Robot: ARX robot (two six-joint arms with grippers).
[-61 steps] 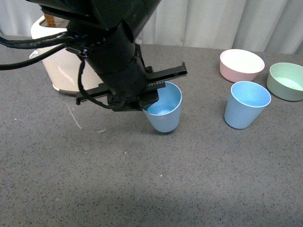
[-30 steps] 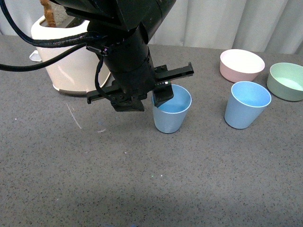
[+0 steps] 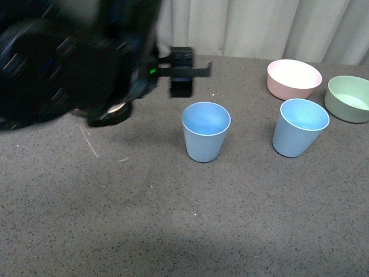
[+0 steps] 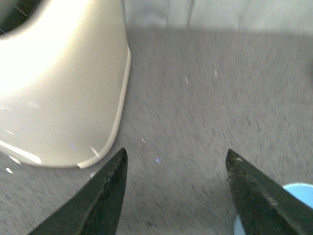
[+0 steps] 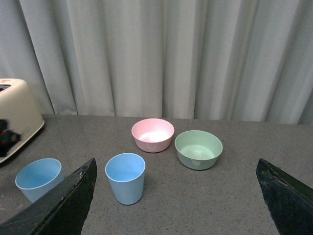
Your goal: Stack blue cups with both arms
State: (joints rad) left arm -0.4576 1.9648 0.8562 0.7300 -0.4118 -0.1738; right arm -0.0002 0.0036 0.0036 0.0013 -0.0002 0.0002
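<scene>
The left blue cup (image 3: pixel 206 131) and right blue cup (image 3: pixel 300 127) stand upright, apart on the table (image 3: pixel 173 231). The left hand (image 4: pixel 176 156) and right hand (image 5: pixel 176 164) both gape, empty.

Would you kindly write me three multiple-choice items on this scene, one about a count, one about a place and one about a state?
1. How many blue cups stand on the table? A) one; B) two; C) three.
2. Seen from the front, the pink bowl stands: A) inside the green bowl; B) on the robot's left of the green bowl, beside it; C) on top of a blue cup.
3. The left tool is: A) shut on a blue cup; B) shut on the pink bowl; C) open and empty.

Answers: 1 B, two separate upright cups show in the front view. 2 B, the bowls sit side by side, the pink one further left. 3 C, the left wrist view shows it spread wide with only table in the gap.
</scene>
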